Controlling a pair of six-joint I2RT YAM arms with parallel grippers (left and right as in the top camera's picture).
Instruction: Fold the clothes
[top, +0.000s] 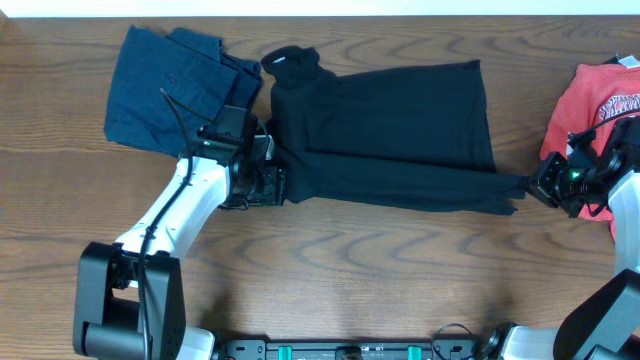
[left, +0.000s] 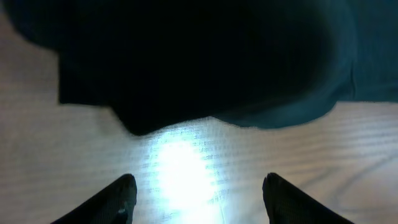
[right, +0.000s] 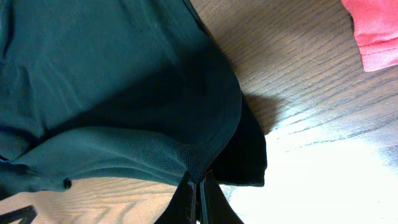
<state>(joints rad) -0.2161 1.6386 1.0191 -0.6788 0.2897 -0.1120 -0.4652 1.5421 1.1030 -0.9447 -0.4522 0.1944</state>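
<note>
Left gripper (left: 198, 202) spread, right gripper (right: 198, 199) pinched.

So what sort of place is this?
Likely a robot test bench: a left arm and right arm at a wooden table, with a black T-shirt, navy garment and red T-shirt laid out.

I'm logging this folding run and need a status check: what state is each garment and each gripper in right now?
black T-shirt: partly folded, stretched out flat, one end pinched.
navy garment: loosely folded, lying flat.
coral-red T-shirt: lying flat, not folded.
left gripper: open, empty, just short of the black T-shirt's edge.
right gripper: shut on the black T-shirt's end.
</note>
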